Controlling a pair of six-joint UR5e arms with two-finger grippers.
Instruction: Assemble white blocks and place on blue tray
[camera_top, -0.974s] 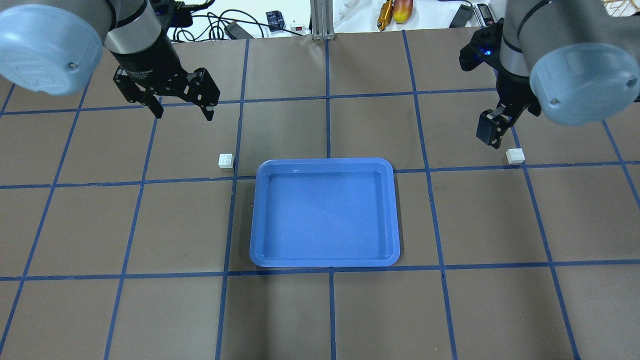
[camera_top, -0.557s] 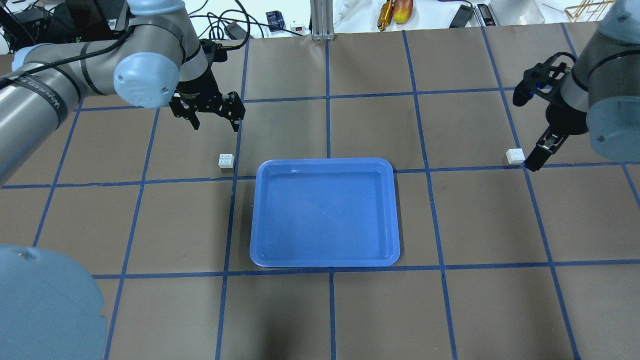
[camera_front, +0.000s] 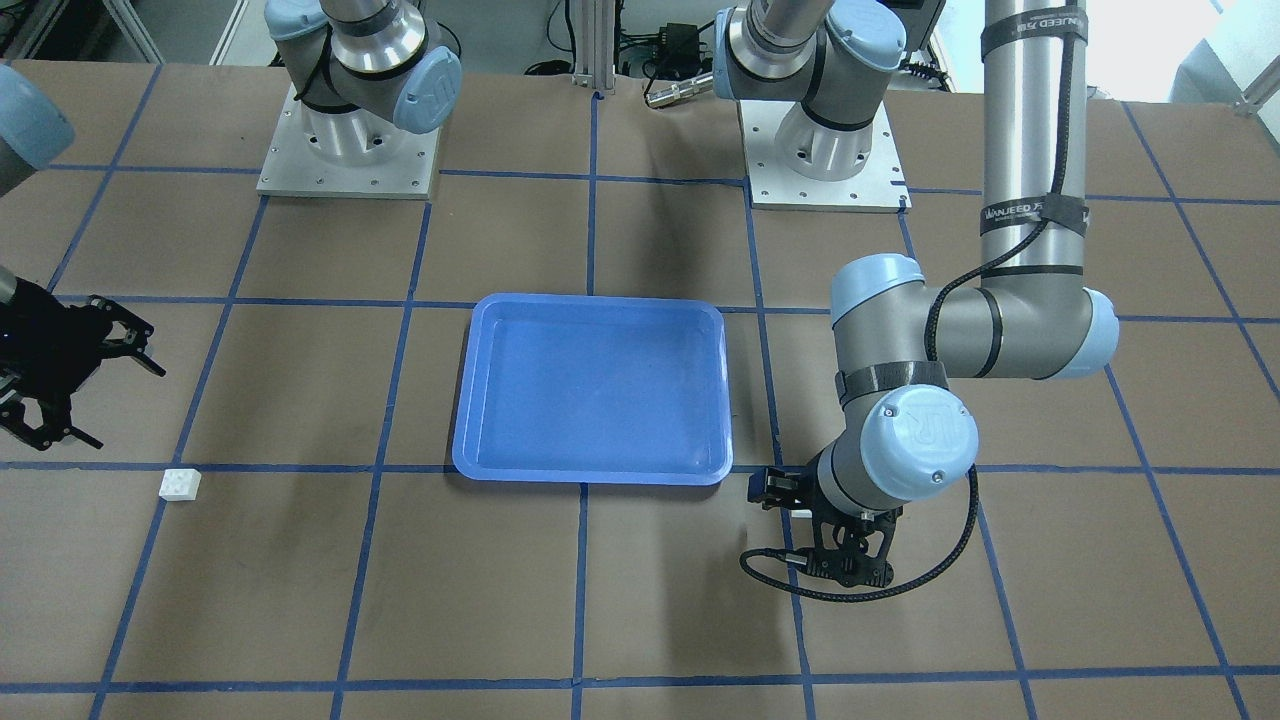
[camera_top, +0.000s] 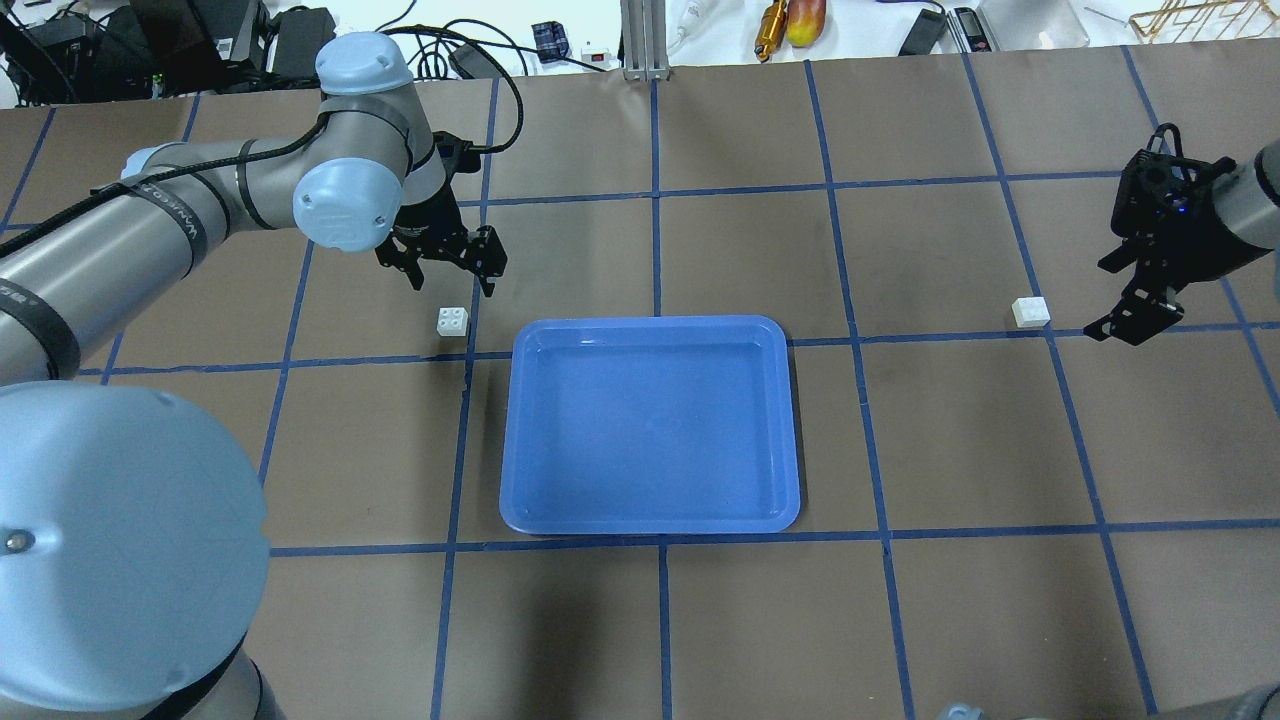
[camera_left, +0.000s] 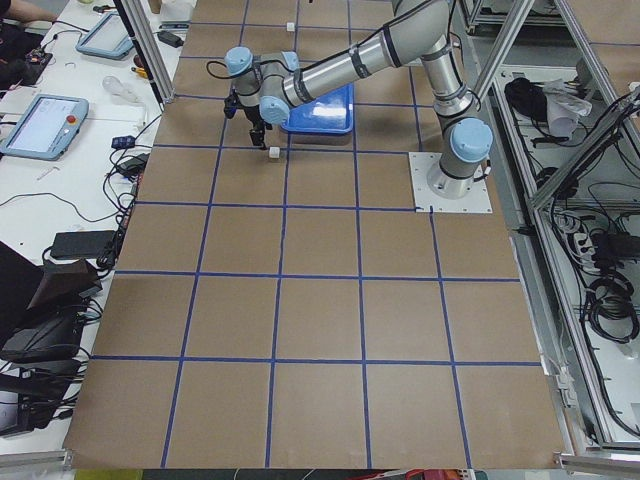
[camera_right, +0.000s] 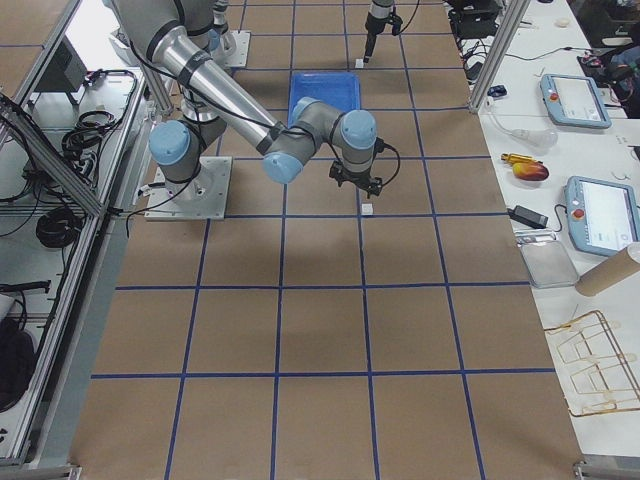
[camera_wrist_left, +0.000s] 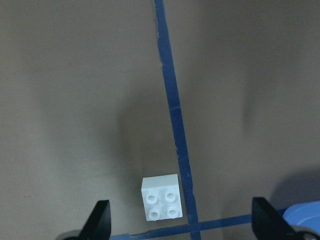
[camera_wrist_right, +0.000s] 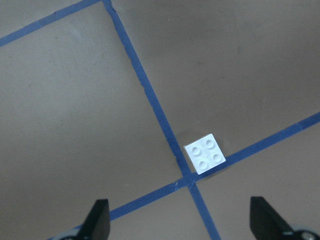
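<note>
Two white blocks lie apart on the brown table. One is just off the blue tray's far left corner. My open, empty left gripper hovers just beyond it. In the left wrist view the block lies low in the frame, just above the line between the fingertips. The other block lies far right of the tray. My open, empty right gripper hangs just to its right, and the block shows in the right wrist view. The tray holds nothing.
Blue tape lines grid the table. Both robot bases stand at the robot's side of the table. An aluminium post, cables and small tools lie beyond the far edge. My left arm's elbow fills the overhead view's lower left.
My left gripper has moved right and nearer, closing on the left block. My right gripper has swung from beyond the right block to its right side. Neither block nor the tray has moved.
</note>
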